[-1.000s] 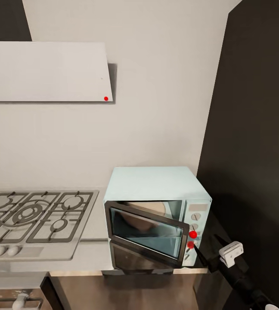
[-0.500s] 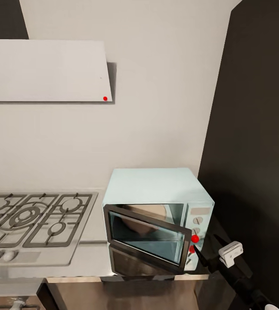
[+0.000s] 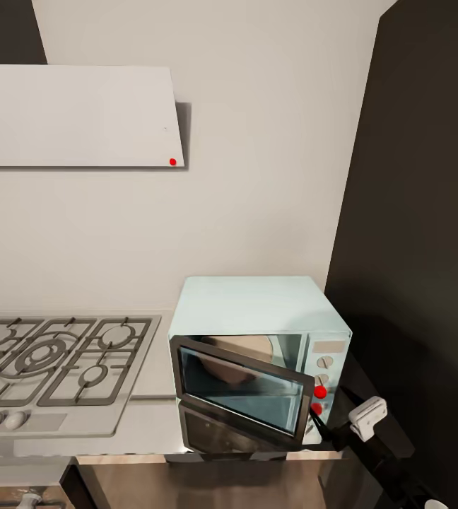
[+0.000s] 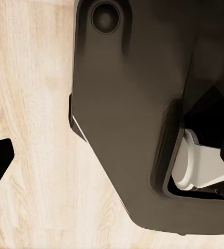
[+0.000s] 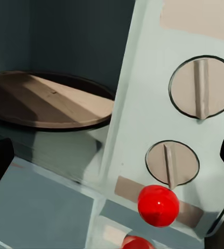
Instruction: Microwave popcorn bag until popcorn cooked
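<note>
Popcorn bag isn't anywhere you can see. Your right gripper (image 3: 321,424) has its fingers spread wide, poised just before the microwave (image 3: 257,353) knobs (image 5: 200,88) and red light (image 5: 157,205); its door (image 3: 239,392) hangs ajar on the countertop (image 3: 144,424). Your left gripper's state can't be told.

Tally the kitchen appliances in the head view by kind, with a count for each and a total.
microwave: 1
gas hob: 1
hood: 1
Total: 3
</note>
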Controlling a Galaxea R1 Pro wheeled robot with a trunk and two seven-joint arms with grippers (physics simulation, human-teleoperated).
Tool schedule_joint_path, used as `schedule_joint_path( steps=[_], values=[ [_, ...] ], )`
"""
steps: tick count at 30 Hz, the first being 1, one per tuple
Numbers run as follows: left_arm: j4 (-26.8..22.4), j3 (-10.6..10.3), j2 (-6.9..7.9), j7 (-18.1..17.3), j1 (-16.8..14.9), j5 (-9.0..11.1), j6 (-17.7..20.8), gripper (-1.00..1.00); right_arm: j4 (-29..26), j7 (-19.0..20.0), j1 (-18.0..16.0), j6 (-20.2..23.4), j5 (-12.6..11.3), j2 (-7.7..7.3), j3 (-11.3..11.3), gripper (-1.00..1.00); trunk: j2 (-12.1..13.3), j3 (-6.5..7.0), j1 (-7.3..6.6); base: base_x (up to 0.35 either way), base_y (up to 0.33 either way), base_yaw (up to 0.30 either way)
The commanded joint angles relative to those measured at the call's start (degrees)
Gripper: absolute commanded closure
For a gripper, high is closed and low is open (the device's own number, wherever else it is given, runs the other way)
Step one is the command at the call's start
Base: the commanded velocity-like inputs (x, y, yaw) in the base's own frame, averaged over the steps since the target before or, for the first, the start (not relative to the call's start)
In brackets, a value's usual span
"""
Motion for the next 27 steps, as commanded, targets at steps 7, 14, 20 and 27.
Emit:
schedule_joint_path(
  steps=[7, 14, 20, 27],
  values=[
    [-0.06, 0.40, -0.02, -0.01, 0.03, 0.01, 0.03, -1.00, 0.03, 0.15, -0.02, 0.10, 0.13, 0.08, -0.06, -1.00, -0.03, -0.01, 0.02, 0.000, 0.000, 0.000],
    [-0.06, 0.41, -0.02, -0.01, 0.03, 0.01, 0.03, -1.00, 0.03, 0.29, -0.02, 0.07, 0.09, 0.08, -0.06, -1.00, -0.03, -0.01, 0.02, 0.000, 0.000, 0.000],
    [-0.06, 0.41, -0.02, -0.01, 0.03, 0.01, 0.03, -1.00, 0.03, 0.40, -0.02, 0.08, 0.12, 0.08, -0.01, -1.00, -0.03, -0.01, 0.02, 0.000, 0.000, 0.000],
    [-0.08, 0.41, -0.02, -0.01, 0.03, 0.01, 0.03, -1.00, 0.06, 5.82, 0.06, 0.16, 0.13, 0.08, 0.02, -1.00, -0.03, -0.01, 0.02, 0.000, 0.000, 0.000]
  ],
)
